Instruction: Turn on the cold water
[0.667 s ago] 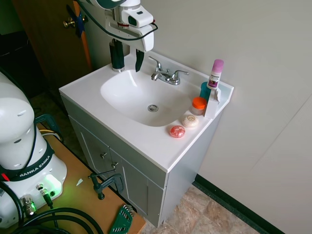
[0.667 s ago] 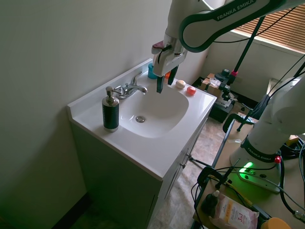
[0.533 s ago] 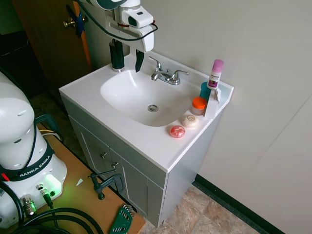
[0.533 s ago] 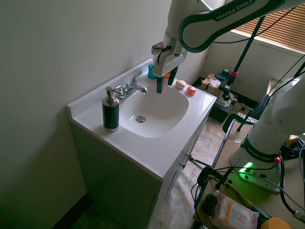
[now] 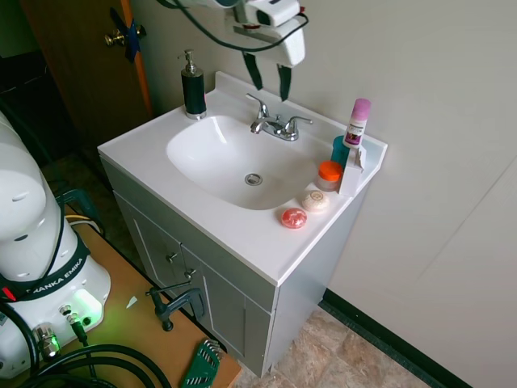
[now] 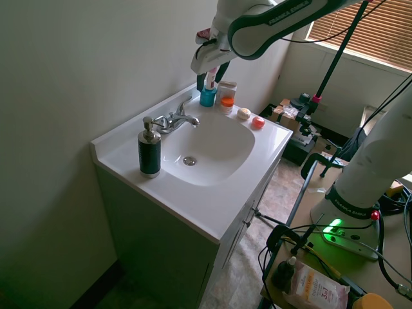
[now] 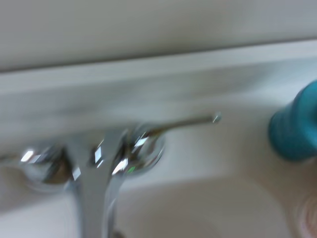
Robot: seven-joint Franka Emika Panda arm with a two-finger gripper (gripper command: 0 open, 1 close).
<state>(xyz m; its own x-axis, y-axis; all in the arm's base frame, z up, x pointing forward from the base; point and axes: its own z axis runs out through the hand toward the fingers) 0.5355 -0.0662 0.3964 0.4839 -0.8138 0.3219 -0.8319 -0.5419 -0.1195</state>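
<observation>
Because the chrome two-handle faucet (image 5: 273, 124) has a lever on each side of its spout, the plainest risk is pushing the wrong one: nothing visible marks which is cold, so I judge that a descent only slightly off to one side would run hot water instead. It sits at the back rim of the white sink counter (image 5: 234, 234), just above the middle of the first exterior view, with its thin right-hand lever (image 7: 185, 121) reaching toward the teal cup (image 7: 294, 126) in the blurred wrist view. A sideways sweep there could knock that cup or the pink-capped bottle (image 5: 356, 121) beside it. The levers are slim and shiny, so a fingertip may slide off rather than turn one.

Directly above the faucet, near the top centre of the first exterior view, hangs the robot's hand (image 5: 269, 81), its two dark fingers spread apart with a clear gap, holding nothing and touching nothing.
</observation>
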